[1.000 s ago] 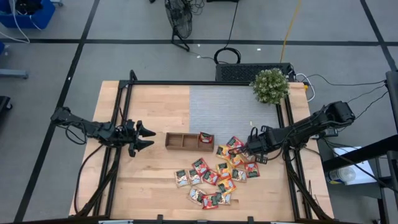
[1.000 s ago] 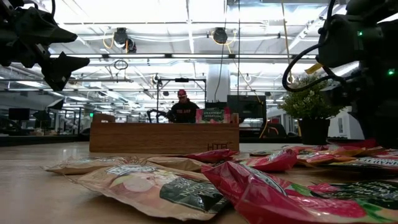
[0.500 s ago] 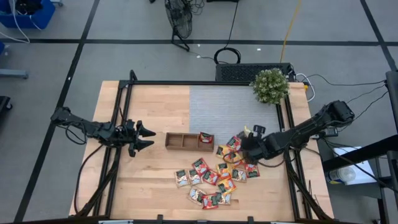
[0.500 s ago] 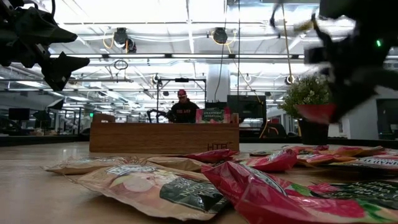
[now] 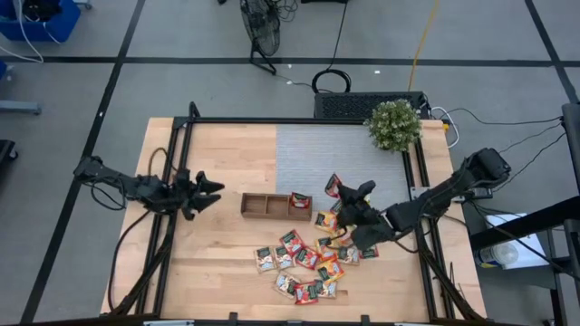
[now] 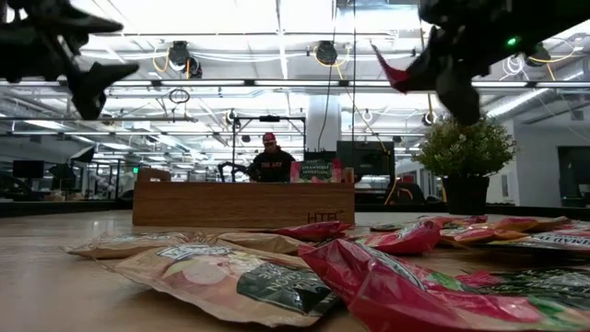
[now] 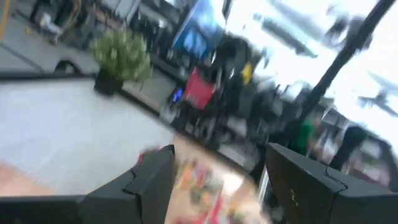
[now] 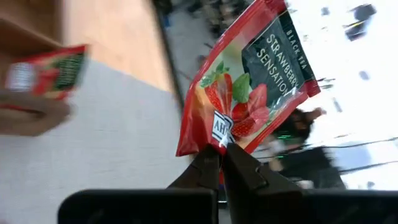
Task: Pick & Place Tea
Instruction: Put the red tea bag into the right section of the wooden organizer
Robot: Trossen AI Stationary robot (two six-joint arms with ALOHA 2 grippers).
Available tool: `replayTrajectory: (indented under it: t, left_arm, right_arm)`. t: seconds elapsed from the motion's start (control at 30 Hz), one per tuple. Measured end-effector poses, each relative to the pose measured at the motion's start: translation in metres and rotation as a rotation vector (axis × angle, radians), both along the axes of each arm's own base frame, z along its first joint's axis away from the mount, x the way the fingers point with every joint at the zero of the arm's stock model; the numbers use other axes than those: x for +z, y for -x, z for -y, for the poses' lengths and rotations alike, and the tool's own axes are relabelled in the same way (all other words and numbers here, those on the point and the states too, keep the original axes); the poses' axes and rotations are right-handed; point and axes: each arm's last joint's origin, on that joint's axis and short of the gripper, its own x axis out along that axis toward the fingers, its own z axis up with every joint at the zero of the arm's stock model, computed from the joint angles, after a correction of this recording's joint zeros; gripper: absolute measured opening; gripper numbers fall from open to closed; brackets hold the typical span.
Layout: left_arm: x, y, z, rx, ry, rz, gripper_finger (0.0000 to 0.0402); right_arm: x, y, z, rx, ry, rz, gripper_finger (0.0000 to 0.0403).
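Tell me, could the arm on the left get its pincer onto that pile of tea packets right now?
Probably not quickly. The left pincer hovers open beyond the wooden tray, which lies between it and the tea pile. The right pincer, holding a red sachet, is closer.

Red strawberry-printed sachet point(image 8: 249, 81) with dark label panel; brown wooden tray point(image 5: 265, 206); green plant point(image 5: 393, 125).

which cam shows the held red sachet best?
Right wrist view: the red sachet is large in the upper middle, label readable, pinched by the right gripper. High view shows a small red patch; low view a red sliver; left wrist a blur.
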Motion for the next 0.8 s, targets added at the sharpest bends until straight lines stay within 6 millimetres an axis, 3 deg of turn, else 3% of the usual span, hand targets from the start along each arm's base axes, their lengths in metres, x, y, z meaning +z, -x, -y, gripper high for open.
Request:
replayTrajectory:
  t: [0.3, 0.6, 0.8]
  left_arm:
    - [0.012, 0.003, -0.002, 0.022, 0.029, 0.118, 0.0251]
    - [0.014, 0.005, -0.013, 0.362, -0.046, 0.089, 0.0251]
    - [0.013, 0.006, -0.017, 0.481, -0.136, 0.041, 0.025]
  right_arm:
    - [-0.024, -0.021, 0.046, -0.053, 0.059, 0.006, 0.0]
    - [-0.025, -0.044, 0.085, 0.047, 0.166, 0.044, 0.0]
    - [-0.025, -0.05, 0.105, 0.151, 0.18, 0.143, 0.0]
